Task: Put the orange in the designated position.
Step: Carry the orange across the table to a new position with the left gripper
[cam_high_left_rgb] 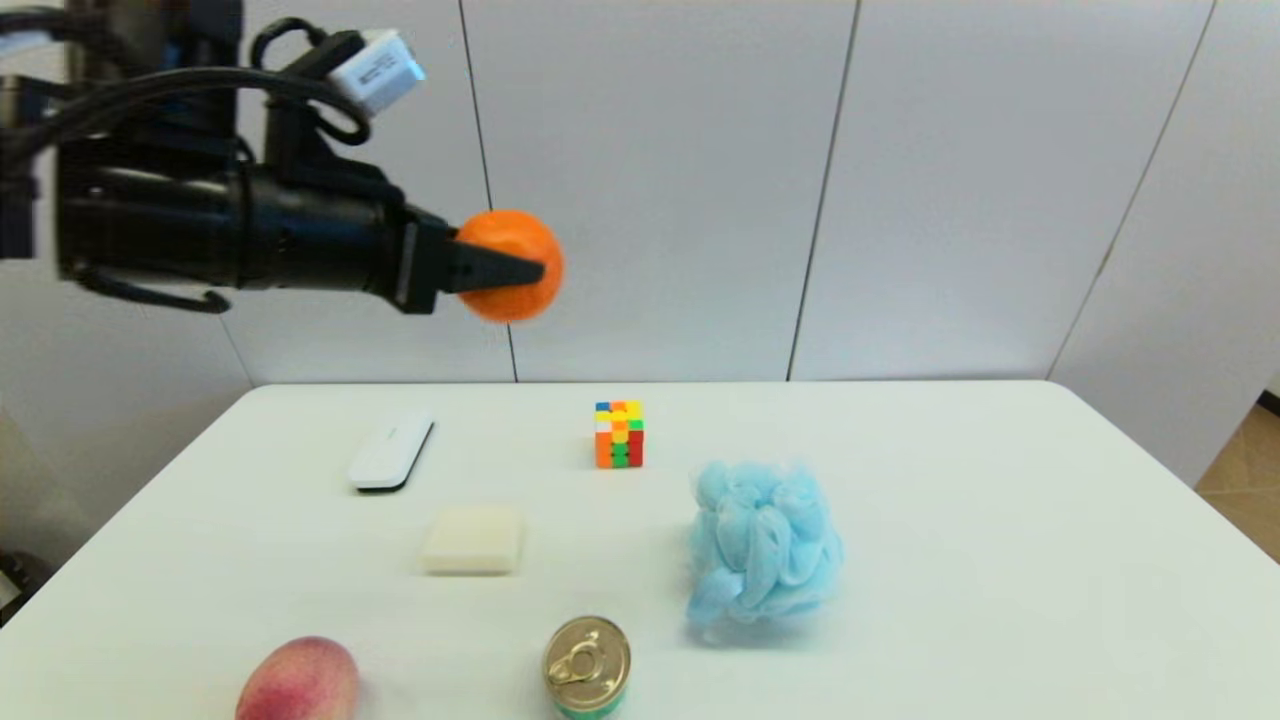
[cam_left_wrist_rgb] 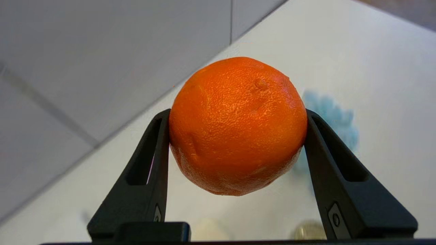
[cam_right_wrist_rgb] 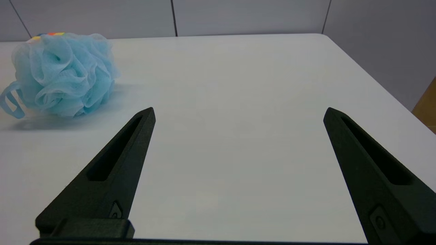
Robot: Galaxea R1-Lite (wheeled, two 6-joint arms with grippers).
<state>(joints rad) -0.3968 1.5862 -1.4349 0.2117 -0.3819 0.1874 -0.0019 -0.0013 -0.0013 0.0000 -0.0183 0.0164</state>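
Observation:
High above the table's far left part, my left gripper [cam_high_left_rgb: 520, 268] is shut on the orange [cam_high_left_rgb: 512, 262], a round bright-orange fruit with dimpled skin. The left wrist view shows the orange [cam_left_wrist_rgb: 238, 126] pinched on both sides between the two black fingers [cam_left_wrist_rgb: 153, 160], well clear of the tabletop. The designated position has no mark on the white table [cam_high_left_rgb: 1000, 520] that I can pick out. My right gripper [cam_right_wrist_rgb: 238, 112] is out of the head view; its wrist view shows it open, low over bare tabletop, nothing between its fingers.
On the table lie a white remote-like device [cam_high_left_rgb: 391, 453], a cream block [cam_high_left_rgb: 473, 540], a colourful puzzle cube [cam_high_left_rgb: 619, 434], a blue bath pouf [cam_high_left_rgb: 764, 542], a tin can [cam_high_left_rgb: 587, 664] and a pink-red fruit [cam_high_left_rgb: 300, 682]. The table's right edge drops off beyond the pouf.

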